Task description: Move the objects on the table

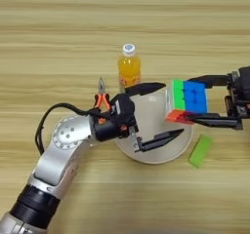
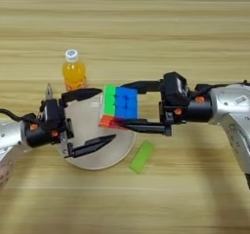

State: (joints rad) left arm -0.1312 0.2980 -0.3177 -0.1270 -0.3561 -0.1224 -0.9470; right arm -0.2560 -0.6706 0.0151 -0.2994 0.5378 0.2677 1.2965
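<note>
Right pincer [image 2: 115, 104]: grasping puzzle cube [image 2: 120, 106] above plate [image 2: 83, 160].
Left pincer [image 1: 168, 112]: released, over plate.
Juice bottle [image 1: 129, 66]: upright on desk [image 1: 58, 28].

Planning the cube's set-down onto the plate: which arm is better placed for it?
Right. The right gripper is shut on the puzzle cube at the white plate's edge; the left gripper is open and holds nothing.

Two head-mounted eyes look steeply down on the light-wood desk [image 1: 125, 13], which fills both views.

Both share the middle: the puzzle cube [image 2: 120, 107] between the two pincers. The left eye reaches further left, past the left pincer [image 1: 157, 112] onto its arm; the right eye reaches further right, behind the right pincer [image 2: 128, 105], showing part of that forearm. Both are close.
</note>
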